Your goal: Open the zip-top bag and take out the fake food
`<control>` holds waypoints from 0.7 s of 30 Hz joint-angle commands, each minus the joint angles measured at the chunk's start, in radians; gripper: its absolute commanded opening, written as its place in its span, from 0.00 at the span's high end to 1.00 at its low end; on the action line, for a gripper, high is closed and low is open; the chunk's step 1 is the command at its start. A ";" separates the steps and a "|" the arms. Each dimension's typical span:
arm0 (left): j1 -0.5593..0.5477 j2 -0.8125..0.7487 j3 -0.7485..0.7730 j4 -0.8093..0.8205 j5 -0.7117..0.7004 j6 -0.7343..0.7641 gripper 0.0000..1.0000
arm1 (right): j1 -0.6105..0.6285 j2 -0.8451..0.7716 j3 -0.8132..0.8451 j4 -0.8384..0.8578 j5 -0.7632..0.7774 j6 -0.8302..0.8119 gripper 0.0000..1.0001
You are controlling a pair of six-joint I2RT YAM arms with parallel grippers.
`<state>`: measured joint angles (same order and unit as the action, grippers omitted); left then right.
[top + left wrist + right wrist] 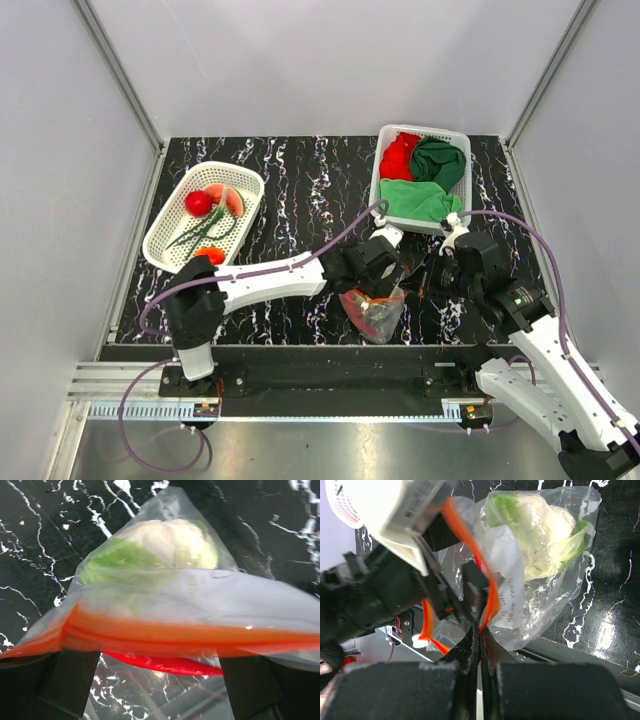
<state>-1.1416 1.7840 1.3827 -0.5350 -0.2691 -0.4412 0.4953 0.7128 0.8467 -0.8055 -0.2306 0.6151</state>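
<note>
Red handwriting (pixel 514 616) on the zip-top bag (pixel 520 636), perhaps two lines, not legible

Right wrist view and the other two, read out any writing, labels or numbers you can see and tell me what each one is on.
Red handwriting on the clear crinkly zip-top bag: too blurred to read.
Dark print on a small sticker on the white plastic casing, right wrist view: too small to read.
Top and left wrist views: no readable text.

Cauliflower (pixel 165 545) in zip-top bag (pixel 378 312); left basket (pixel 157 243), right basket (pixel 376 180) behind it.
</note>
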 commanded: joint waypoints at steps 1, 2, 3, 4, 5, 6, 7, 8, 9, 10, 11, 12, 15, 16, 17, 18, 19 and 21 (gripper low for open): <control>0.000 0.046 0.003 0.046 -0.153 0.007 0.01 | 0.002 0.008 0.005 0.023 -0.027 0.000 1.00; -0.001 0.051 -0.001 0.056 -0.156 0.010 0.01 | 0.002 0.014 0.005 0.023 -0.029 0.000 1.00; -0.001 0.063 -0.004 0.067 -0.157 0.018 0.01 | 0.002 0.016 0.006 0.023 -0.030 -0.002 1.00; -0.001 0.069 -0.002 0.078 -0.169 0.018 0.01 | 0.002 0.017 0.006 0.023 -0.029 -0.003 1.00; -0.001 0.075 0.001 0.081 -0.173 0.021 0.01 | 0.002 0.019 0.006 0.022 -0.030 -0.005 1.00; -0.001 0.089 0.003 0.086 -0.176 0.028 0.01 | 0.002 0.019 0.003 0.023 -0.030 -0.005 1.00; -0.001 0.095 0.001 0.101 -0.180 0.032 0.01 | 0.002 0.016 -0.001 0.023 -0.027 -0.005 1.00; 0.000 0.110 -0.001 0.112 -0.182 0.035 0.02 | 0.002 0.014 -0.011 0.023 -0.023 -0.006 1.00; 0.000 0.121 -0.002 0.130 -0.186 0.041 0.03 | 0.002 0.011 -0.014 0.023 -0.023 -0.005 1.00; 0.002 0.135 0.001 0.130 -0.189 0.041 0.03 | 0.002 0.011 -0.015 0.022 -0.024 -0.005 1.00; 0.003 0.161 0.003 0.129 -0.193 0.036 0.04 | 0.002 0.014 -0.017 0.020 -0.027 -0.008 1.00; 0.005 0.173 0.003 0.132 -0.200 0.035 0.04 | 0.002 0.014 -0.017 0.016 -0.027 -0.009 1.00; 0.008 0.196 -0.028 0.176 -0.206 0.041 0.14 | 0.002 0.013 -0.011 -0.001 -0.019 -0.015 1.00; 0.008 0.199 -0.033 0.182 -0.214 0.042 0.20 | 0.002 0.008 -0.006 -0.006 -0.012 -0.018 1.00; 0.008 0.201 -0.040 0.185 -0.225 0.041 0.28 | 0.002 0.008 -0.005 -0.009 -0.009 -0.020 1.00; 0.008 0.198 -0.045 0.188 -0.240 0.042 0.45 | 0.002 0.005 -0.003 -0.015 -0.006 -0.021 1.00; 0.008 0.187 -0.050 0.190 -0.243 0.045 0.51 | 0.002 0.004 -0.001 -0.017 -0.003 -0.025 1.00; 0.008 0.170 -0.053 0.198 -0.240 0.062 0.68 | 0.002 -0.001 0.000 -0.020 0.004 -0.028 1.00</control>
<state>-1.1519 1.9511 1.3647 -0.3489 -0.4305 -0.4095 0.4953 0.7311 0.8246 -0.8112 -0.2272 0.6075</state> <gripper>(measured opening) 0.501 0.009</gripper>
